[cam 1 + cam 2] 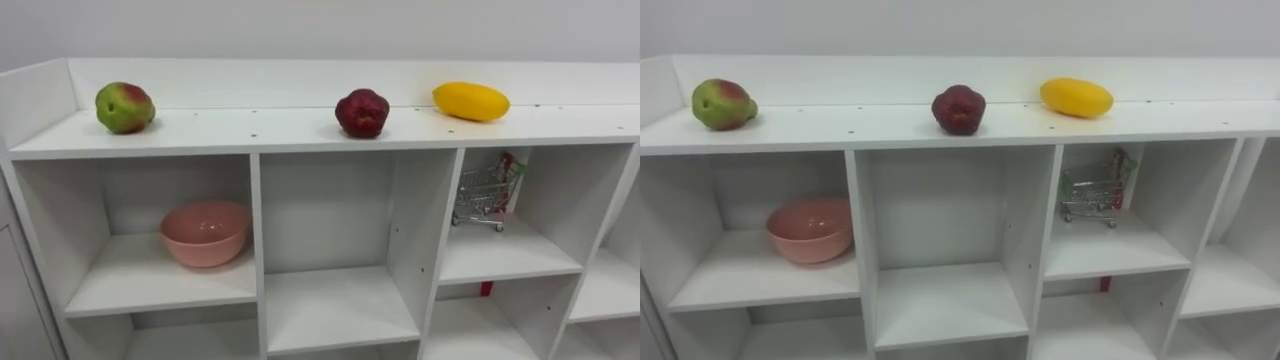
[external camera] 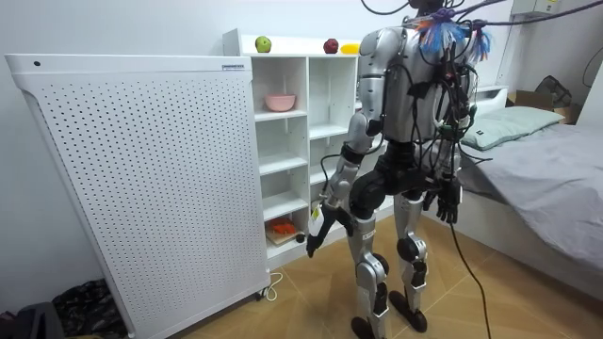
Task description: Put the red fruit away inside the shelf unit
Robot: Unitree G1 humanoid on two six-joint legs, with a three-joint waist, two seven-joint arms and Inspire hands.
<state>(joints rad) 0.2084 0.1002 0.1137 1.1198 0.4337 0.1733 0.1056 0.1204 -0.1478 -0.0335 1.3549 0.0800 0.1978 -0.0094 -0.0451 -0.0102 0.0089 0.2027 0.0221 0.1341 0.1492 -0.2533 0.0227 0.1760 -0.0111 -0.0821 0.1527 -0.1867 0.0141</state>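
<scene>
Three fruits lie on top of the white closet [image 1: 300,130]. A green and red fruit [image 1: 124,107] is at the left, a dark red fruit [image 1: 362,112] in the middle and a yellow oblong fruit [image 1: 471,101] at the right. In the room view I stand facing the closet [image 2: 325,141] with both arms hanging. My left hand [image 2: 314,231] is low by my thigh, its fingers relaxed and empty. My right hand [image 2: 450,201] hangs at the other side, also relaxed and empty. Both hands are far below the fruits.
A pink bowl [image 1: 206,232] sits in the upper left compartment. A small toy shopping cart [image 1: 486,192] stands in the compartment right of the middle one. A tall white perforated panel [image 2: 141,179] stands left of the closet, and a bed [image 2: 546,151] is to my right.
</scene>
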